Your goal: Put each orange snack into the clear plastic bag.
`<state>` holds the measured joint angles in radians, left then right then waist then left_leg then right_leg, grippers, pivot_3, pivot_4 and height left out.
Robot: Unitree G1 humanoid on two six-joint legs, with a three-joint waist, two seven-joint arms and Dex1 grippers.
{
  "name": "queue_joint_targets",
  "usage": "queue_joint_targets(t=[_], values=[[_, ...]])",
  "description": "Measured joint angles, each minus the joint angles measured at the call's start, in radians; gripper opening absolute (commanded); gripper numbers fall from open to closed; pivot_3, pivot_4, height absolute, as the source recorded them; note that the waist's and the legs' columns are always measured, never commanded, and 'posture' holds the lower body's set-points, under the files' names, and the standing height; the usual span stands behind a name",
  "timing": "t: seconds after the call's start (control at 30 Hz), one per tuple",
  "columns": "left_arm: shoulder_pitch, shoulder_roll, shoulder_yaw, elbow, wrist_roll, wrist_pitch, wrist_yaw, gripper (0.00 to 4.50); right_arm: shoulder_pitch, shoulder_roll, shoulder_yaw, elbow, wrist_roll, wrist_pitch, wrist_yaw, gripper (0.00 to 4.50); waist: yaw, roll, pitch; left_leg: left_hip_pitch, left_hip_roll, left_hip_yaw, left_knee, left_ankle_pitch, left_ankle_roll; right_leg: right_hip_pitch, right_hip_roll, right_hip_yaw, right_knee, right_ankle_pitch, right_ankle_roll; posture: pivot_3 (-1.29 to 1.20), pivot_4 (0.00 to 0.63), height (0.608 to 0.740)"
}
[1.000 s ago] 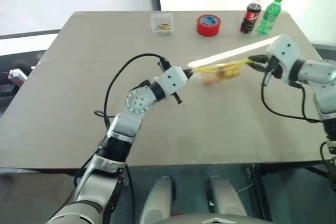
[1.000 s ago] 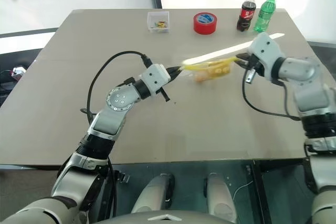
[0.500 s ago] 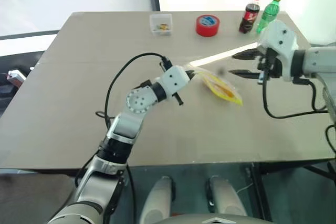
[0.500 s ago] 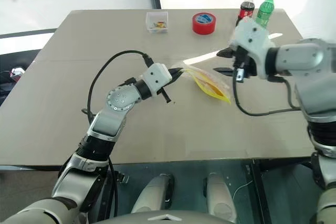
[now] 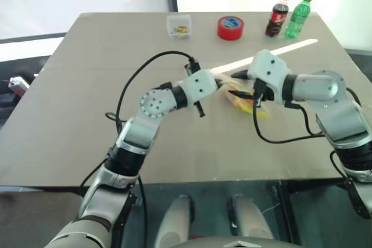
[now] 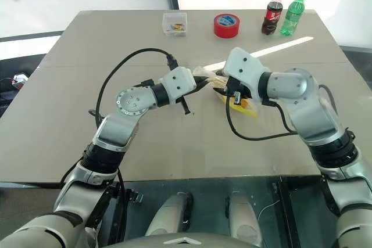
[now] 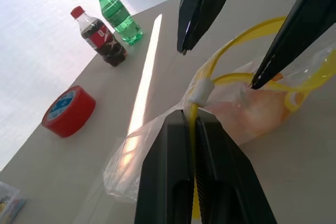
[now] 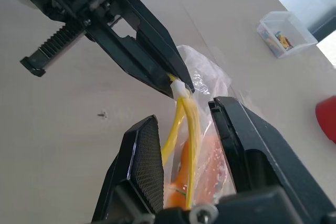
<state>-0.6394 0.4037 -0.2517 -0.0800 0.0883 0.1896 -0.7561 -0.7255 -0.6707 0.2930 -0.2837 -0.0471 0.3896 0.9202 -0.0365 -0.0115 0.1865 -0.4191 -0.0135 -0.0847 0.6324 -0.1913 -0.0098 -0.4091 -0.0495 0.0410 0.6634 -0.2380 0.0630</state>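
Note:
The clear plastic bag (image 5: 249,103) lies crumpled mid-table, its yellow strip (image 7: 247,30) looping upward. Orange snacks (image 8: 181,184) show through its wall, inside it; I cannot tell how many. My left gripper (image 5: 219,85) is shut on the yellow strip right beside the white slider (image 7: 201,88). My right gripper (image 5: 232,84) faces it from the other side, almost tip to tip. It stands open, one finger (image 8: 144,156) on each side of the yellow strip, with a gap around it.
Along the far edge stand a small clear box (image 5: 179,25), a red tape roll (image 5: 231,27), a cola bottle (image 5: 278,14) and a green bottle (image 5: 298,9). A black cable (image 5: 136,82) arcs over my left arm. Bare tabletop (image 5: 87,114) spreads to the left and front.
My right gripper let go of the bag's far end, opened, and swung left to the strip next to my left gripper. The stretched bag went slack and sagged.

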Motion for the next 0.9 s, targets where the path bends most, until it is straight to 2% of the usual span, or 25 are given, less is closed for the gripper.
queue_joint_targets(t=[0.33, 0.43, 0.53, 0.9], values=[[-0.006, 0.014, -0.007, -0.022, 0.009, 0.019, -0.007, 0.00, 0.000, 0.055, 0.020, 0.028, -0.030, -0.053, -0.011, 1.83, 0.000, 0.000, 0.000, 0.000, 0.000, 0.000, 0.000, 0.000, 0.000, 0.000, 0.000, 0.000, 0.000, 0.000, 0.000, 0.00, 0.150, 0.740], [-0.005, 0.014, -0.007, -0.029, 0.009, 0.024, -0.004, 0.00, 0.000, 0.056, 0.021, 0.032, -0.033, -0.068, -0.010, 1.02, 0.000, 0.000, 0.000, 0.000, 0.000, 0.000, 0.000, 0.000, 0.000, 0.000, 0.000, 0.000, 0.000, 0.000, 0.000, 0.00, 0.150, 0.740], [0.002, 0.016, -0.007, -0.029, 0.009, 0.031, 0.001, 0.00, 0.000, 0.054, 0.020, 0.034, -0.036, -0.077, -0.009, 0.02, 0.000, 0.000, 0.000, 0.000, 0.000, 0.000, 0.000, 0.000, 0.000, 0.000, 0.000, 0.000, 0.000, 0.000, 0.000, 0.00, 0.150, 0.740], [0.013, 0.017, -0.007, -0.029, 0.009, 0.039, 0.009, 0.00, 0.000, 0.047, 0.020, 0.047, -0.048, -0.101, -0.007, 0.02, 0.000, 0.000, 0.000, 0.000, 0.000, 0.000, 0.000, 0.000, 0.000, 0.000, 0.000, 0.000, 0.000, 0.000, 0.000, 0.00, 0.150, 0.740]])
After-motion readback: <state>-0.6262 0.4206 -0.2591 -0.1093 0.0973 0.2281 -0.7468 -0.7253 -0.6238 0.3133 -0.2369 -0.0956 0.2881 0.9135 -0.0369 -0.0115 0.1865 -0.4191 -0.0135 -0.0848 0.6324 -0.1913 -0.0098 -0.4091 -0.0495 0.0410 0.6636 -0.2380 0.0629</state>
